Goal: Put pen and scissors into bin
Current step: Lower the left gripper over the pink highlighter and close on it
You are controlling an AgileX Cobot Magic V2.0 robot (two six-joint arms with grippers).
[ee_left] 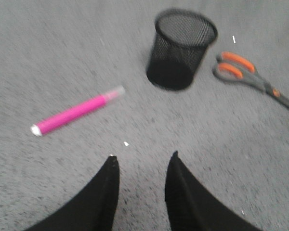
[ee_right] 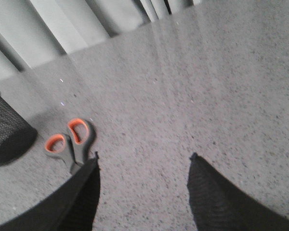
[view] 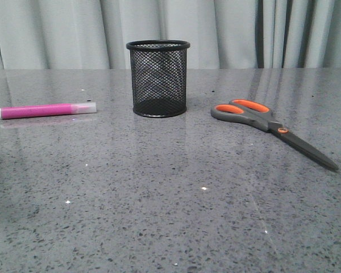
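On the speckled grey stone-look table (view: 159,216) the round black wire-mesh bin (view: 158,78) stands upright near the far edge, in front of pale grey curtains (view: 227,31). Nothing shows inside it from the front, though the mesh darkens toward the base and I cannot be sure of the very bottom. The slim magenta-pink pen with a clear cap and white end (view: 46,110) lies flat well to the left of the bin, cap end pointing toward it. The large scissors with grey handles lined in orange and dark grey blades (view: 273,129) lie flat to the bin's right, handles nearer the bin, blades closed and running off toward the right.

Neither arm shows in the front view. From the left wrist, the left gripper (ee_left: 142,166) hangs above bare table with its black fingers spread and empty; that picture is smeared, so the pen and bin beyond it look soft. From the right wrist, the right gripper (ee_right: 144,161) is spread wider, also holding nothing. One finger (ee_right: 79,192) covers the scissors' blades there, leaving only the handle loops visible, and the bin is cut off at the frame edge.
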